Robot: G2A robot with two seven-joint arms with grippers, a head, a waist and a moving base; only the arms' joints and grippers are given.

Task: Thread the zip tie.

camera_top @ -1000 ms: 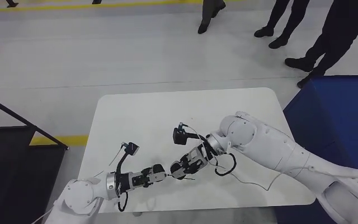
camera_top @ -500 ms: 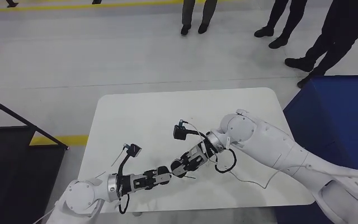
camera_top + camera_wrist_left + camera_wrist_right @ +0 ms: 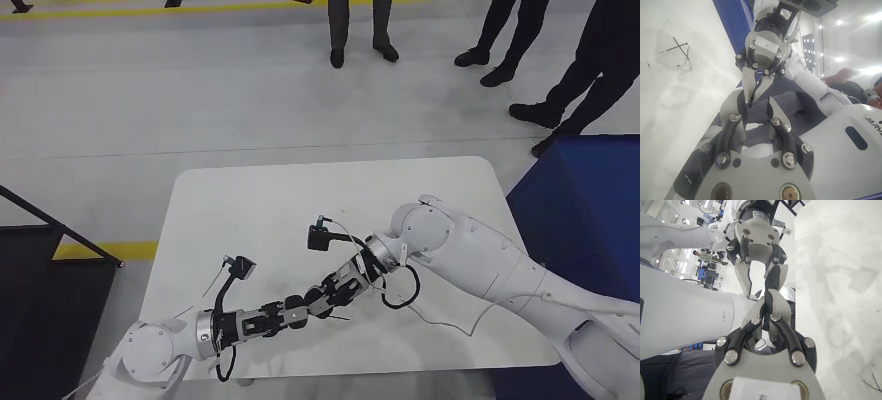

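Pinching zip tie (image 3: 753, 93), right hand (image 3: 753, 99), tip toward closing left hand (image 3: 759, 292)

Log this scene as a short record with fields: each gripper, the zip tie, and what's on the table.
left gripper: closing, tips facing the right gripper, close to it
right gripper: shut on the zip tie
zip tie: black, pinched between the right gripper's fingers
table: white, with spare ties lying loose
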